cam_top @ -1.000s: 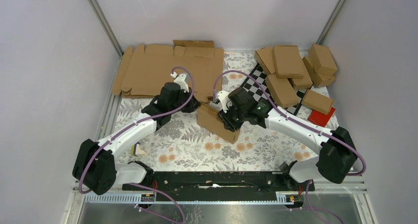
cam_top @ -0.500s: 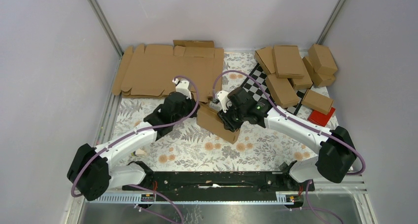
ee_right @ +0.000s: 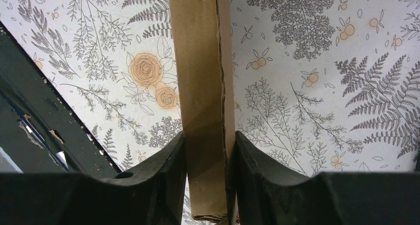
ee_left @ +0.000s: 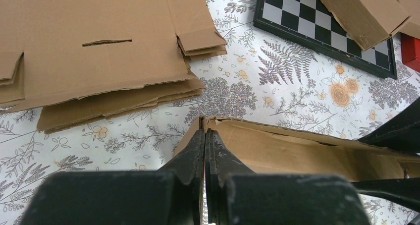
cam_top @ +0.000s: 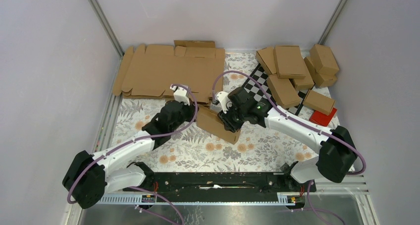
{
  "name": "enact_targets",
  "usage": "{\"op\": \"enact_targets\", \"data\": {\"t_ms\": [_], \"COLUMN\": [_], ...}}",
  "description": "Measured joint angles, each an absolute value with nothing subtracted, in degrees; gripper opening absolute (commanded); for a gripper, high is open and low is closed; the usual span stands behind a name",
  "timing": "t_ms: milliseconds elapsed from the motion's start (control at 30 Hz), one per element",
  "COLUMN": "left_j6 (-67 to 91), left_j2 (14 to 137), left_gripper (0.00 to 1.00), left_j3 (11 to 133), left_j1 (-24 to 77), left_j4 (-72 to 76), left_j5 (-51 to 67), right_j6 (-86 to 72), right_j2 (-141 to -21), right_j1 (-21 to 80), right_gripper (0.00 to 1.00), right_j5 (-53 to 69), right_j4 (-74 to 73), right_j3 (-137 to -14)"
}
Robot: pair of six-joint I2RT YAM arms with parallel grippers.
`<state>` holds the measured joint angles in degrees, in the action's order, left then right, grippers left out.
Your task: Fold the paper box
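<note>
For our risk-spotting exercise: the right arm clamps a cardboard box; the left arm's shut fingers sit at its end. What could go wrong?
The right fingers pinch the box at one end only, so a push may twist it loose. The shut left fingers could dent its open corner or nudge the flat cardboard behind.

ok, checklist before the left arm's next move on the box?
1. Right gripper clamped on the plain brown cardboard box: ok, a finger on each side.
2. Left gripper shut, thin cardboard edge of the box between its jaws: ok.
3. Left gripper touching the box's end: ok.
4. Box apart from the stack of flat brown cardboard blanks: ok, floral tablecloth shows between them.
5. End flap tucked in: cannot tell.
</note>
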<state>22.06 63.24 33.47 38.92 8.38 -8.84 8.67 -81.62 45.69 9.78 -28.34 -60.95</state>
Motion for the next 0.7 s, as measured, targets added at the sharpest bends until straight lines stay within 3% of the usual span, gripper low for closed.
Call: {"op": "enact_targets", "data": {"t_ms": [200,400,700], "left_j6": [20.9,21.5,28.1], "left_j2": [60.7,60.1,54.5], "left_gripper": [0.08,0.42,0.8], "left_j3": [30.5,30.2,34.3], "left_j1": [39.1,38.9,37.3], "left_j4": [10.7,9.5,-4.4], "left_j5": [-9.2,-9.2,-7.2], "right_j6": [9.8,10.2,10.2], "right_j2": [-81.8,-81.8,-82.6], "right_j1": [45.8,45.7,45.7], "right_gripper": [0.39,0.39,0.4], "right_j5": [10.8,11.0,11.1], "right_j4": [-28.0,-28.2,-29.7], "right_j3": [-61.0,-61.1,-62.2]}}
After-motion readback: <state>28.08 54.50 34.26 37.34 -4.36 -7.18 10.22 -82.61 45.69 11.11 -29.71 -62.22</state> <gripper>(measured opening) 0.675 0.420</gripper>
